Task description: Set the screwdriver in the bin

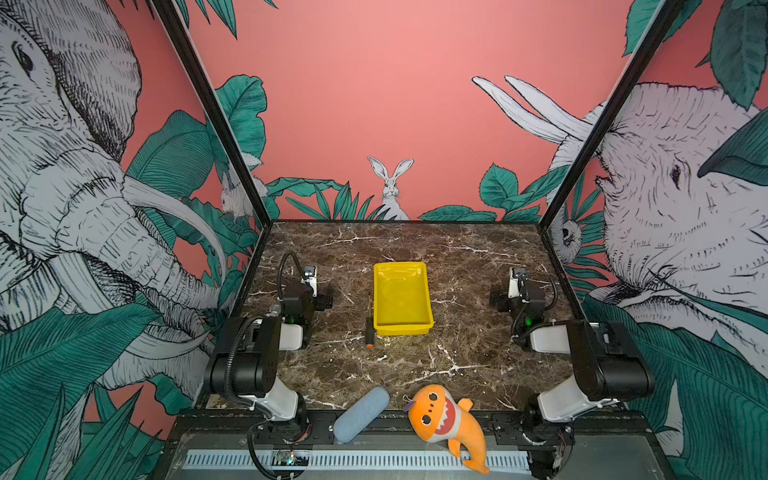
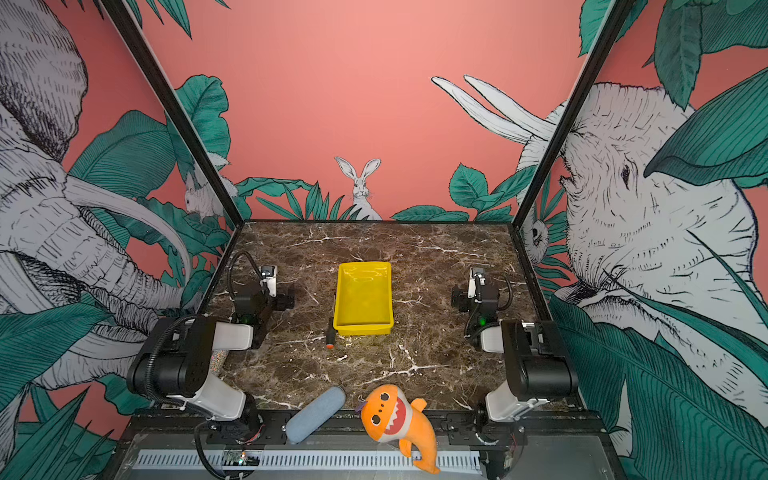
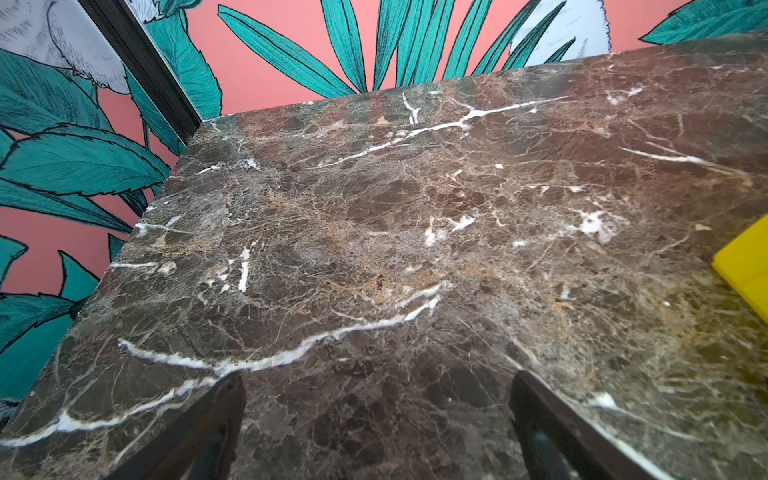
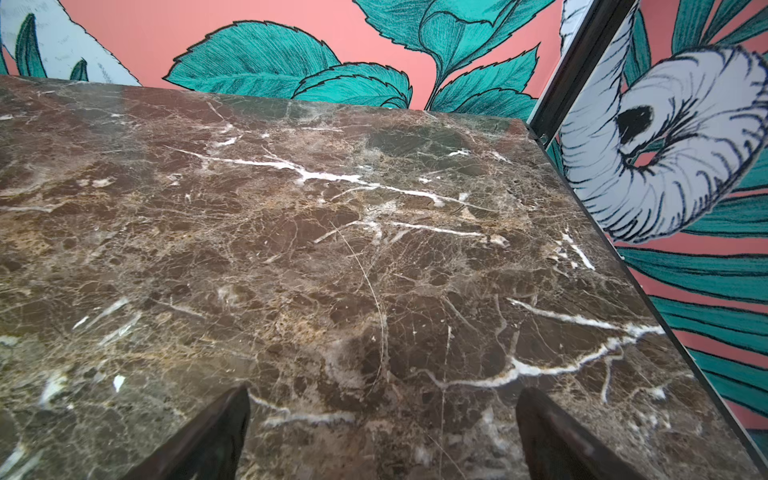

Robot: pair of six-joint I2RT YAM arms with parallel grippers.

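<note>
Item under inspection: small screwdriver with black handle, orange butt and thin dark metal shaft (image 1: 369, 330).
Location: it lies flat on the brown marble-pattern tabletop (image 1: 415, 365), outside and just beside the left wall of the shallow bright yellow plastic bin (image 1: 403, 330), near the bin's front corner. In both top views I cannot tell whether the handle touches the wall.
Long axis: it runs front to back, roughly parallel to the bin's long side.
Pointing: the shaft tip points towards the back wall and the orange butt towards the near edge.
Left gripper (image 3: 376, 415): its fingers are spread wide with only marble between them. It holds nothing and stands well apart from the screwdriver, on its left.
Right gripper (image 4: 382, 415): its fingers are likewise spread and empty. It stands on the far side of the bin.
Task status: not started, and the bin looks empty.
Risk 1: there is little gap between handle and bin wall, so a descending finger may strike the rim or shove the bin.
Risk 2: the round handle may roll away if one finger touches it first.
Risk 3: the thin, low shaft is a poor place to grip, and the fingers may close over it and miss.
Risk 4: a grip at one end may let the tool tilt and leave the tip hanging over the rim at release.
Recommendation: grasp across the handle using the left arm.
</note>
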